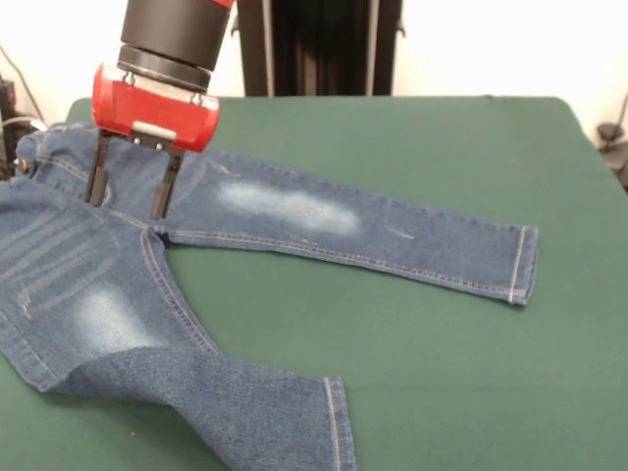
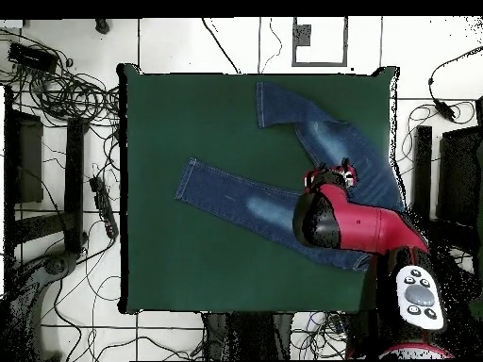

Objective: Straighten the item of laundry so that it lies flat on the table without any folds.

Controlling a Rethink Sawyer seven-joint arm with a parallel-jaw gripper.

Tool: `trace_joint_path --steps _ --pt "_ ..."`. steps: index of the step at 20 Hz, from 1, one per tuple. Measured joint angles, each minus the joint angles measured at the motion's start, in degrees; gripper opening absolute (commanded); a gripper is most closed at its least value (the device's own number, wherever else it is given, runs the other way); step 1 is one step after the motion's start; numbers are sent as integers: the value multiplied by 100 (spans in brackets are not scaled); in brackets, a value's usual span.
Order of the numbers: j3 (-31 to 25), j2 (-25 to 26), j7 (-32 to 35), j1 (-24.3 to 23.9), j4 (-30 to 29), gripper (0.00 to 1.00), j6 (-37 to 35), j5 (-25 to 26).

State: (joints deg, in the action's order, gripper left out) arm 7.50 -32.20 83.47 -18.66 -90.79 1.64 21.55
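The item of laundry (image 1: 285,211) is a small pair of blue jeans with faded whitish patches, lying on the dark green table (image 1: 412,324). One leg stretches flat toward the right; the other leg (image 1: 226,392) bends at the knee and folds back toward the front edge. My gripper (image 1: 130,201) stands open over the crotch and hip area, its two black fingers (image 1: 96,177) pointing down with their tips well above the denim. In the overhead view the jeans (image 2: 236,198) spread as a V and the arm (image 2: 354,226) hides the waist part.
The waistband (image 1: 29,147) reaches the table's left edge in the front view. Cables and stands (image 2: 66,94) lie on the floor around the table. Bare green cloth (image 2: 189,273) fills the rest of the tabletop.
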Motion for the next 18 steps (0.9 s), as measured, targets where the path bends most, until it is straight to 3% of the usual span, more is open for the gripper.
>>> trace_joint_path --steps 5,6,10,18 --pt "-6 -41 0 -208 127 100 -847 -289" --pt "-3 24 0 -363 343 100 -1425 -378" --pt "4 351 0 -578 955 100 -2171 -441" --pt "-13 1331 0 -671 2277 100 -2431 -465"
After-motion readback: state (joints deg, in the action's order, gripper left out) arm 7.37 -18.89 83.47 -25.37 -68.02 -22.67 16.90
